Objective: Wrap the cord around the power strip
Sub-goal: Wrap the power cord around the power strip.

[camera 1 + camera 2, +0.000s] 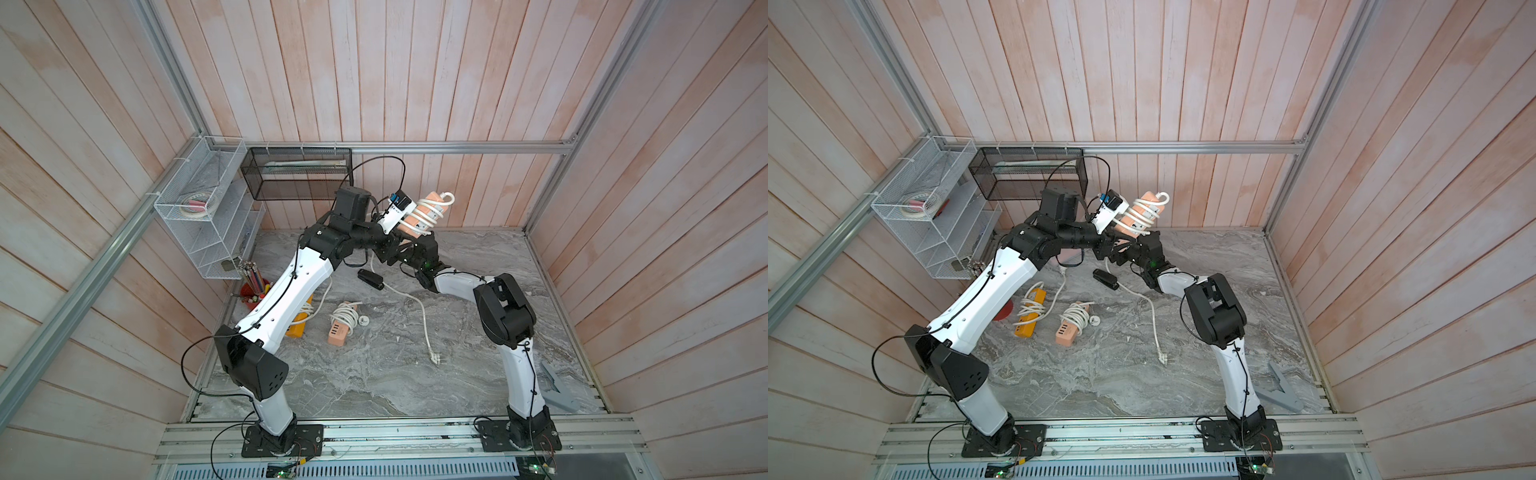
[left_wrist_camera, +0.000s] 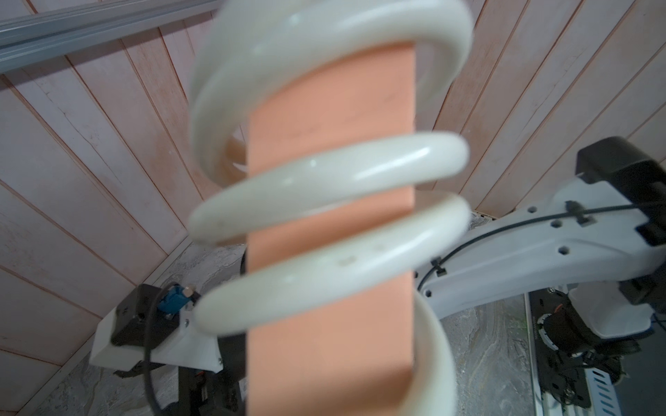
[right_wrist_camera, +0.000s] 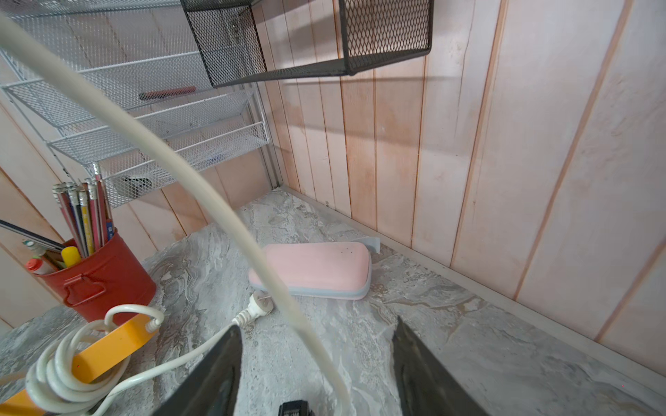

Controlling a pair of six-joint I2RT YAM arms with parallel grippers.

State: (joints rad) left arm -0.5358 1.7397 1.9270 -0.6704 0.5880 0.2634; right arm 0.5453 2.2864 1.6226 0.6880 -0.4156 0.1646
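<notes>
top views / power strip: salmon power strip [image 1: 433, 196] is up in the air near the back wall, tilted, with its far end free. Same in both top views.
top views / cord: white cord [image 1: 419, 216] is coiled several turns round the strip. The rest hangs to the table [image 1: 374, 374], passes a black stapler [image 1: 370, 279] and ends at the plug [image 1: 435, 358].
top views / left gripper: left gripper [image 1: 404, 237] is clamped on the strip's lower end, fingers mostly hidden.
top views / right arm: right arm [image 1: 455, 281] reaches in under the strip, its wrist packed close to the left one. Jaws unreadable here.
top views / clutter: orange strip [image 1: 1030, 312] and second salmon strip [image 1: 337, 334] lie wrapped on the table, well apart from the arms.
left wrist / coils: close and blurred. Gaps show between the turns and the strip body, so the wrap looks loose.
right wrist / right gripper: right gripper [image 3: 316, 324] has its jaws wide apart. The free cord passes between them, not pinched.
right wrist / background: red pencil cup [image 3: 97, 277] and pink case [image 3: 313, 270] sit beyond.
risk / coils: loose turns could slide off the free end if tension drops.
risk / grip: the strip is held by one end only, so a hard pull on the cord could lever it out.
risk / tail: the slack could drag the stapler, or the plug could snag on it.
risk / right jaws: the cord may slip out before they close.
risk / arms: the wrists are crowded, so the next loop could knock them together.
</notes>
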